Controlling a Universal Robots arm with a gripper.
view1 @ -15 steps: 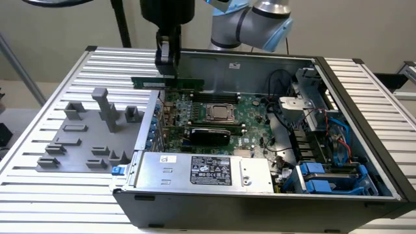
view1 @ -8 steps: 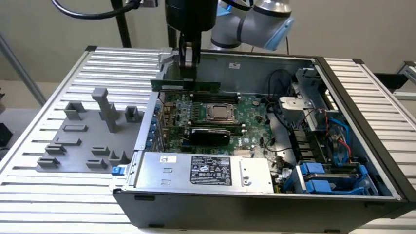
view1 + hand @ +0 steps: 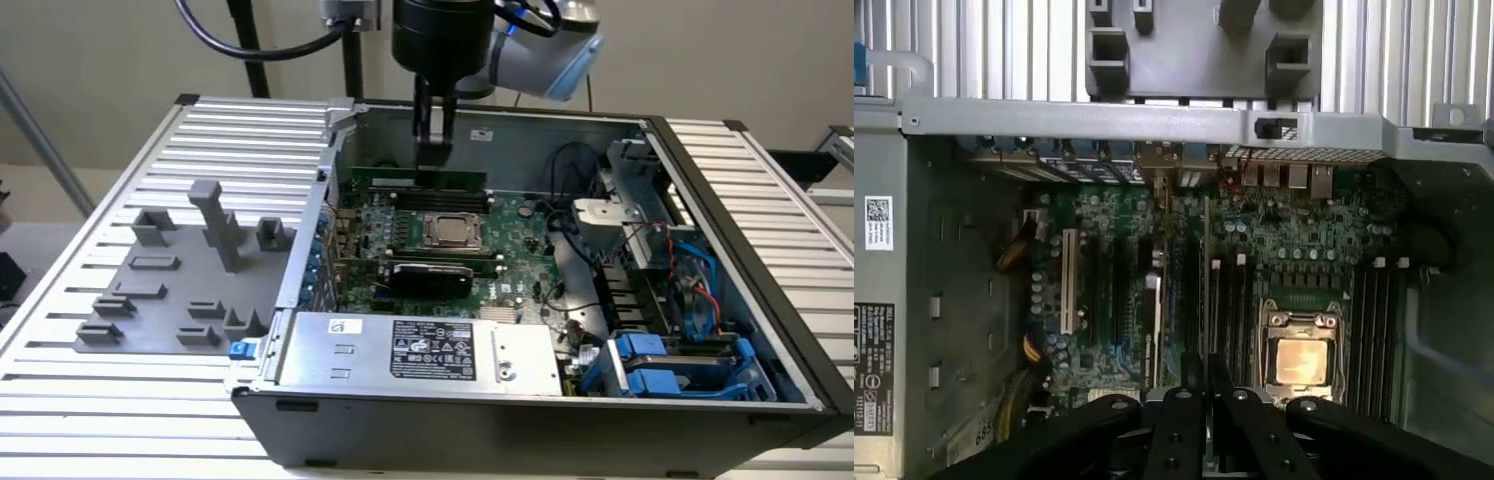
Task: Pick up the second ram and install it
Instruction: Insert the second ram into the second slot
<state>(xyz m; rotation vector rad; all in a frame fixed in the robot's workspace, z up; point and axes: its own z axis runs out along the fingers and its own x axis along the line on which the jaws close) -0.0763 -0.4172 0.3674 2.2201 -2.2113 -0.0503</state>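
Slatted metal table (image 3: pixel 94 420) under everything, with an open computer case (image 3: pixel 534 440) lying on it, lid off, insides up. Just beside the case, on the exterior view's left, a grey fixture plate (image 3: pixel 140 300) carrying upright plastic blocks (image 3: pixel 214 220). Inside the case, nearest the camera, a silver power supply (image 3: pixel 400 345) with a black label; behind it the green motherboard (image 3: pixel 521 250); on the exterior view's right, blue drive brackets (image 3: pixel 654 375) and loose cables (image 3: pixel 574 170). Black robot arm (image 3: pixel 447 30) hanging vertically from above into the far end of the case. On the board, a black expansion card (image 3: pixel 427 275) near the power supply, then the silver processor (image 3: pixel 454 230) in its socket, then the memory slots (image 3: pixel 1232 320) just beyond. Gripper (image 3: pixel 434 160) down over those slots — jaws drawn close together, pinching the upper edge of the second ram (image 3: pixel 427 181) near its middle. Stick level, long edge running along the slots, on the far side of the processor from the expansion card. Cannot tell whether fully seated or merely resting at the slot mouth. From the wrist view, black fingers (image 3: pixel 1179 420) nearly meeting above the board, processor close alongside.
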